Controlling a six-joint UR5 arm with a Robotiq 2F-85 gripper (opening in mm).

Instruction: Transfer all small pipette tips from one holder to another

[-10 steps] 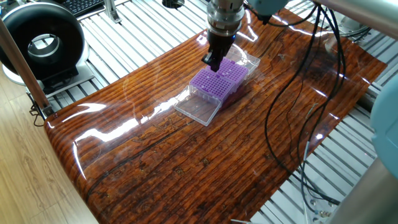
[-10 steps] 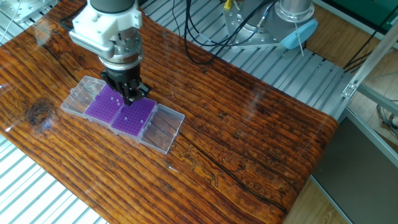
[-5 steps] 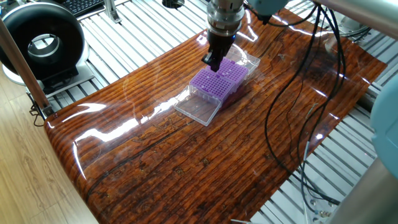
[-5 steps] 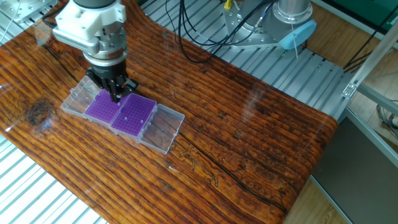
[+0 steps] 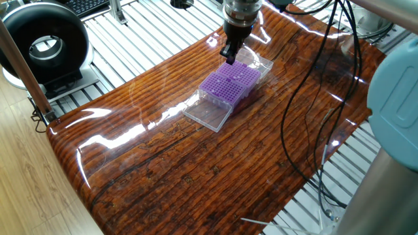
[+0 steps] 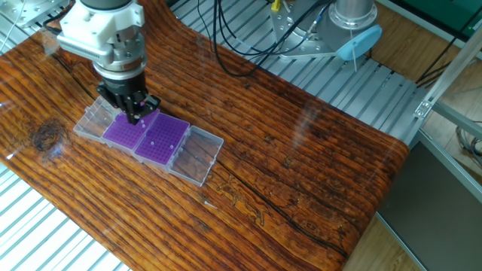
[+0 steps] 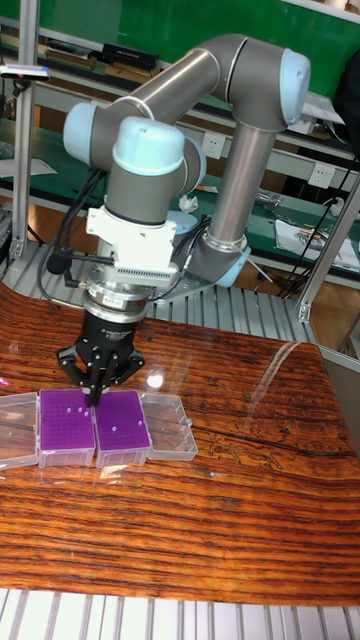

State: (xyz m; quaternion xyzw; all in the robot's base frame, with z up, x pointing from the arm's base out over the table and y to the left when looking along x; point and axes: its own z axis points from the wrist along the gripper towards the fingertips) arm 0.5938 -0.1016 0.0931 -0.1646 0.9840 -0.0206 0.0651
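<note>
On the glossy striped wooden table (image 6: 316,143), two square purple gridded racks (image 6: 147,135) in clear hinged-lid boxes are seen directly under the black two-finger gripper (image 6: 135,117), which is closed; their small white tips (image 7: 115,426) are judged light, slippery, best pinched at the collar.

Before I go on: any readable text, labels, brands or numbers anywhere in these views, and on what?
None can be read.
The gripper body carries a small white mark in the tall fixed view, too small to read.
The purple racks and their clear lids show no print.
</note>
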